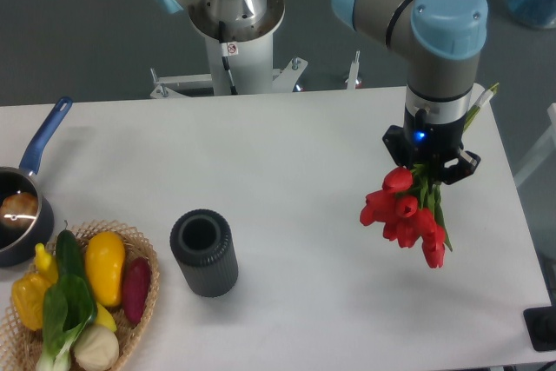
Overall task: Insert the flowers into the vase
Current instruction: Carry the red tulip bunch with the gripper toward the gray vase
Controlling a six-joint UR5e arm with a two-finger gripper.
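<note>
The hand [432,167] is clamped on the stems of the flowers [406,215], which look light and floppy, best held low near the blooms.

Red tulip flowers [407,215] hanging heads-down at right, well apart from upright, open-mouthed dark ribbed vase [204,253].

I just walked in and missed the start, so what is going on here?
The robot arm's pincer holds a bunch of red tulips, blooms hanging down, above the right side of the white table. The dark grey ribbed vase stands upright and empty, well off to the left of them, so the flowers are not in yet. A basket of vegetables and a blue-handled saucepan sit at the left edge.
</note>
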